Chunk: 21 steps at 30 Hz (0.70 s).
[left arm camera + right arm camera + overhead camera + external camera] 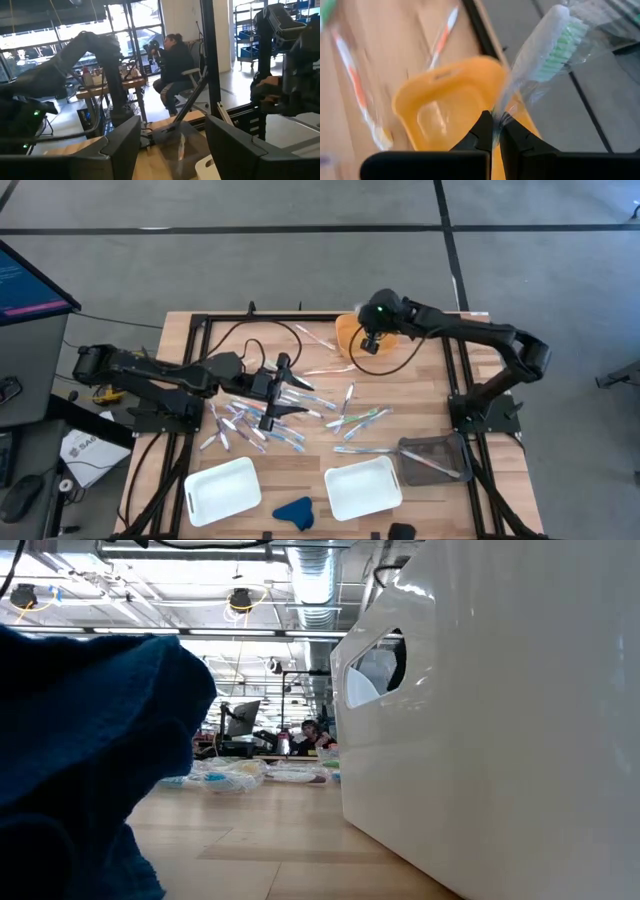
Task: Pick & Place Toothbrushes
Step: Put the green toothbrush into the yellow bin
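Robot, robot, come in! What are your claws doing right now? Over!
Right gripper shut on white wrapped toothbrush, above orange plastic bin. Left gripper open over loose toothbrush pile. Nothing blocking. Over.

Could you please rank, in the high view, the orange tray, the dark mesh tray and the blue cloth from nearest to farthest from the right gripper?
From the right gripper:
1. Orange tray, directly beneath it.
2. Dark mesh tray, by the right arm's base.
3. Blue cloth, at the front edge.
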Each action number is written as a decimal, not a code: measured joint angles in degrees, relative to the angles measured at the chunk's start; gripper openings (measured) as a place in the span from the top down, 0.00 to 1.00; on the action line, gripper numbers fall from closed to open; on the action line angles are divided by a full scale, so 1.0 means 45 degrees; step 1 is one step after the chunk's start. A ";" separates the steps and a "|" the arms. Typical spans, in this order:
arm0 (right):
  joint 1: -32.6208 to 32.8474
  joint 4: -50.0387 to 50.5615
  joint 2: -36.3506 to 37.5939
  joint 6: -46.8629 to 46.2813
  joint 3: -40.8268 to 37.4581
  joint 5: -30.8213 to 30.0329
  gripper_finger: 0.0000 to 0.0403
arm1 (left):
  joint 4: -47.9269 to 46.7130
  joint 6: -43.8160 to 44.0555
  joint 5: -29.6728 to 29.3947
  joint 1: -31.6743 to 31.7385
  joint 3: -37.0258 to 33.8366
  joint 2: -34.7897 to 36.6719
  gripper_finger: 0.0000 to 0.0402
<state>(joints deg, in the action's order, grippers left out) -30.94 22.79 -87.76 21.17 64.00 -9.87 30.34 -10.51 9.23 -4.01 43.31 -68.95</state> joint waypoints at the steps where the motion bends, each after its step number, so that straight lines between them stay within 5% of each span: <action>1: 0.0000 0.0309 -0.0255 0.0143 0.0197 -0.0022 0.99 | -0.0020 0.0001 0.0001 0.0000 -0.0065 0.0040 0.47; 21: -0.0228 0.4126 -0.3698 0.0388 0.2363 -0.0831 0.97 | 0.0016 0.0049 -0.0004 0.0005 -0.0077 0.0029 0.49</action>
<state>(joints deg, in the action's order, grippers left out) -31.97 41.35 -104.40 22.92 74.63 -13.61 30.41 -10.28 9.21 -3.99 42.96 -68.82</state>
